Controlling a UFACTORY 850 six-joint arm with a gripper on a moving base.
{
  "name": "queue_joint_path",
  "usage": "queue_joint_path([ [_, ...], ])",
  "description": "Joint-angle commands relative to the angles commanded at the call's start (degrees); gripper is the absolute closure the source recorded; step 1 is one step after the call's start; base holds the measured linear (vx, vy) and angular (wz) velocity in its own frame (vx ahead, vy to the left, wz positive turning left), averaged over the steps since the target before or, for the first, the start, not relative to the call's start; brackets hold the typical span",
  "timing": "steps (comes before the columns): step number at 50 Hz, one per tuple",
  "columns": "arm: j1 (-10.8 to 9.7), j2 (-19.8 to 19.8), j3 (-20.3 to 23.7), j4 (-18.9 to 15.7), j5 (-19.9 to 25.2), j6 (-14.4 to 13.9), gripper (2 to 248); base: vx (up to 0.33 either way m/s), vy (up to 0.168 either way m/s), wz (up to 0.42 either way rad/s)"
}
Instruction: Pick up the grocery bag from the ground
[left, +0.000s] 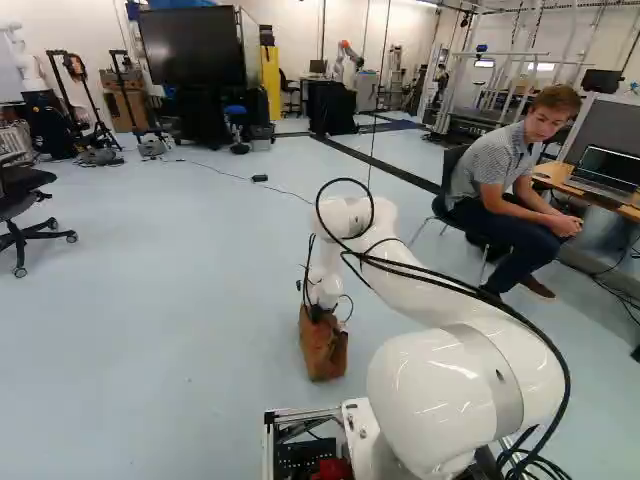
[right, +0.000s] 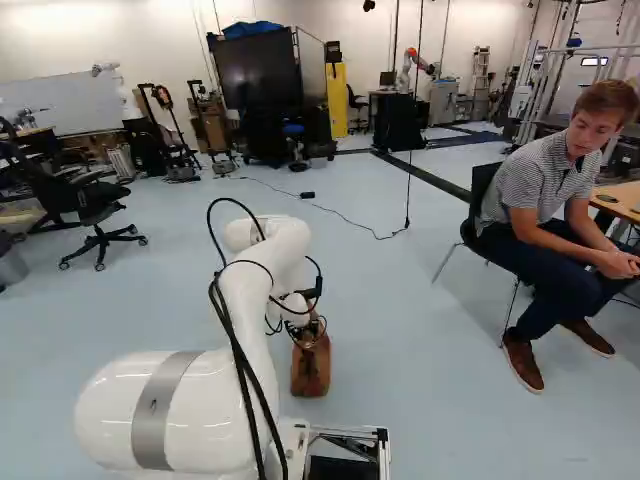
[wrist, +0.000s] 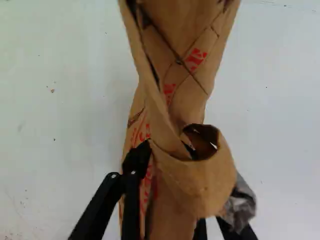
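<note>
Your tall, narrow brown paper grocery bag (left: 323, 350) with red print: roughly upright, low near middle of left base view, just left of middle in right base view. Pale floor (left: 180, 330) beneath; whether base touches, you can't tell. In wrist view, mouth pinched narrow and twisted, wider at far end; paper creased, crumpled. Loose strip of same paper curls over near end into small open loop.

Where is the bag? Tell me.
The bag is directly under the far end of the arm, just below the middle of the left base view.
</note>
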Motion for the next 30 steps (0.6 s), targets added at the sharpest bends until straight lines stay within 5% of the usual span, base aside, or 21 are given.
queue_joint_path([
  [1,0.0,0.0,0.0,0.0,0.0,0.0,132,0.0,0.0,0.0],
  [2,0.0,0.0,0.0,0.0,0.0,0.0,171,0.0,0.0,0.0],
  [6,0.0,0.1,0.1,0.0,0.0,0.0,171,0.0,0.0,0.0],
  [7,0.0,0.2,0.2,0.0,0.0,0.0,207,0.0,0.0,0.0],
  [12,0.0,1.0,1.0,0.0,0.0,0.0,207,0.0,0.0,0.0],
  [13,0.0,1.2,1.2,0.0,0.0,0.0,231,0.0,0.0,0.0],
  [30,0.0,4.8,4.7,0.0,0.0,0.0,231,0.0,0.0,0.0],
])
